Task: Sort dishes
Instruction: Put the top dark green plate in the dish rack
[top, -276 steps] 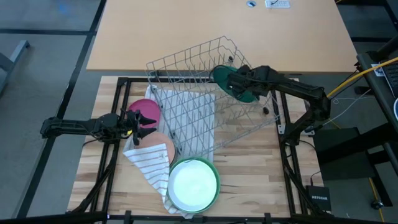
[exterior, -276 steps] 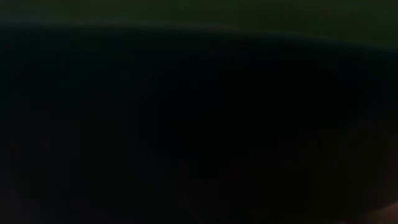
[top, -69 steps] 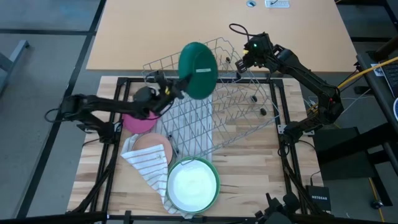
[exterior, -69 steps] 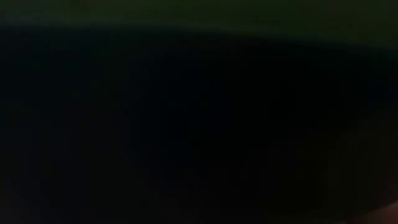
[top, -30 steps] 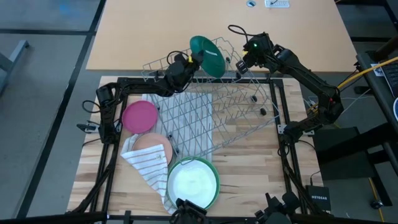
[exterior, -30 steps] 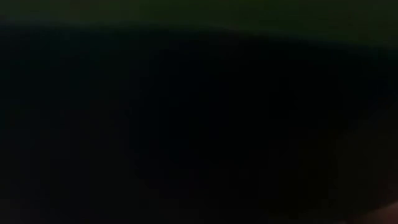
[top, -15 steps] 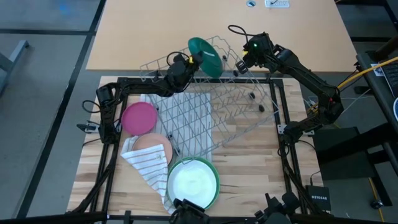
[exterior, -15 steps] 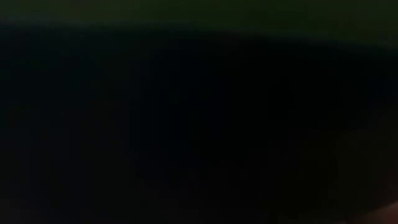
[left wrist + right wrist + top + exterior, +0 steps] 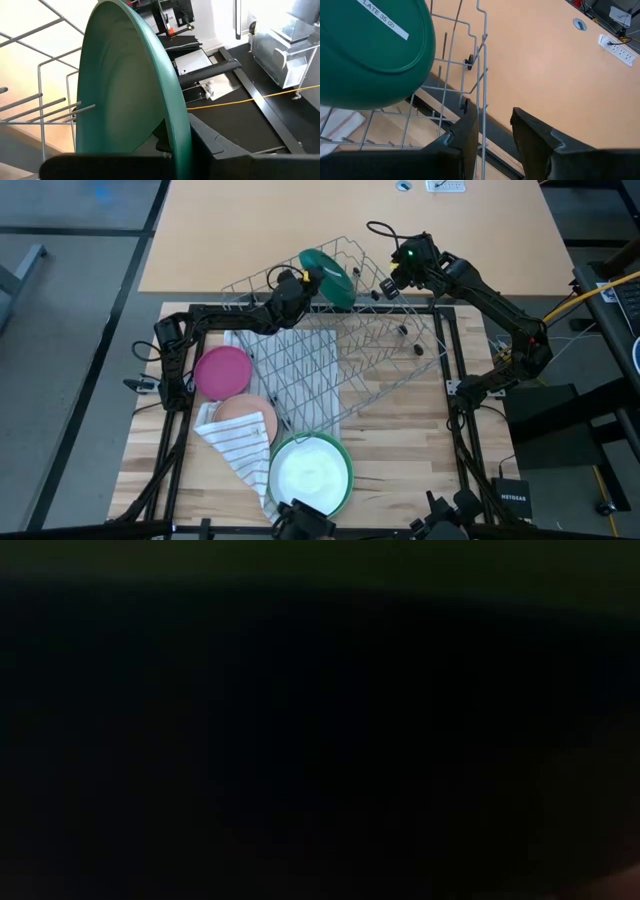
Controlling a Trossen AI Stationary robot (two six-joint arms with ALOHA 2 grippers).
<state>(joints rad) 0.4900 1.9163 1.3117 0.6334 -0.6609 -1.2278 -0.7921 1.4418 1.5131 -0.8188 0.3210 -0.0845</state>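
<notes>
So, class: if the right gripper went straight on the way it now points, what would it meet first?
Probably the wire rack: one upright wire stands between the right gripper's open fingers, with the dark green plate off to one side.

Low view fully dark — nothing readable; striped cloth [image 9: 240, 442] partly under light green bowl [image 9: 311, 476].

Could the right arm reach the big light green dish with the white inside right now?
Probably not easily. The right gripper sits at the wire rack's far rim, fingers astride a wire, and the light green dish lies at the near edge, beyond the rack.
</notes>
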